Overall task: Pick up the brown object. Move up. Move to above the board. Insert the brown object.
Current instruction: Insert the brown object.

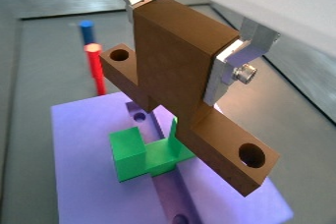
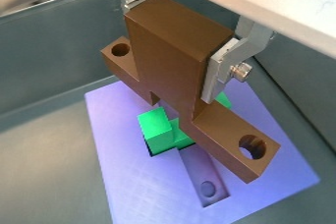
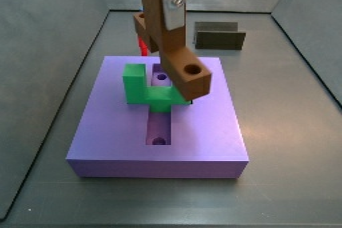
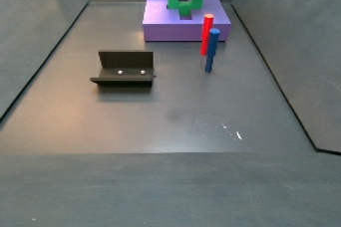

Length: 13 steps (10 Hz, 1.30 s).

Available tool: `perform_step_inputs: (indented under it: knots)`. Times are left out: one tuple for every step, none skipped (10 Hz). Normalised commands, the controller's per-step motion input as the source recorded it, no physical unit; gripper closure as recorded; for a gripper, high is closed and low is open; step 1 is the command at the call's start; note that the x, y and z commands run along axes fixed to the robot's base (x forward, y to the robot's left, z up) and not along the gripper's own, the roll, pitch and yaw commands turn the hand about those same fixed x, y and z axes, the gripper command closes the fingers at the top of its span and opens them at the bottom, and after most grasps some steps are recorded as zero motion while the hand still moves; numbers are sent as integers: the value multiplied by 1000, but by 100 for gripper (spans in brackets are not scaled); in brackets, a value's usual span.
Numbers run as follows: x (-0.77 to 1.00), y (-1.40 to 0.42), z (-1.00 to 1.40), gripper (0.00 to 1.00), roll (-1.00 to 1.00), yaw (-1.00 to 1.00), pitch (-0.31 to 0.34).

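Note:
My gripper [image 1: 184,46] is shut on the brown object [image 1: 184,81], a wood-coloured T-shaped block. The fingers clamp its stem, and its long bar with round end holes hangs below. I hold it just above the purple board [image 1: 92,159], over the dark slot [image 3: 160,127] and the green U-shaped block [image 1: 138,154]. I cannot tell whether the bar touches the green block. In a wrist view the gripper [image 2: 178,41] holds the brown object [image 2: 171,71] over the board [image 2: 132,169]. In a side view the gripper [image 3: 163,17] and brown object [image 3: 181,57] stand over the board [image 3: 201,132].
A red cylinder [image 4: 208,40] and a blue cylinder [image 4: 213,60] stand upright on the floor beside the board [image 4: 167,27]. A dark olive bracket sits on the floor away from it. Grey walls ring the floor.

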Motion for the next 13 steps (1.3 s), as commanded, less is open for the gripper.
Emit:
perform_step_inputs:
  knots:
    - [117,94,0,100,-47,-851,79]
    - [0,40,229,100,69,-814,119]
    - [-63,0,60,100,216,-806,126]
    - [0,-3,-149,100,133,-774,89]
    - [0,0,-243,100,19,-597,79]
    - [-86,0,-306,100,0,-329,0]
    - [0,0,-337,100,0,-20,0]
    - [0,-26,-291,100,0,0,0]
    - [0,-23,-211,100,-53,0,0]
    - [0,-23,-294,100,-43,-26,-50]
    - [0,0,-314,100,0,-137,-37]
    - [0,0,-326,100,-41,-191,-27]
    - [0,-43,-366,100,-29,-220,-30]
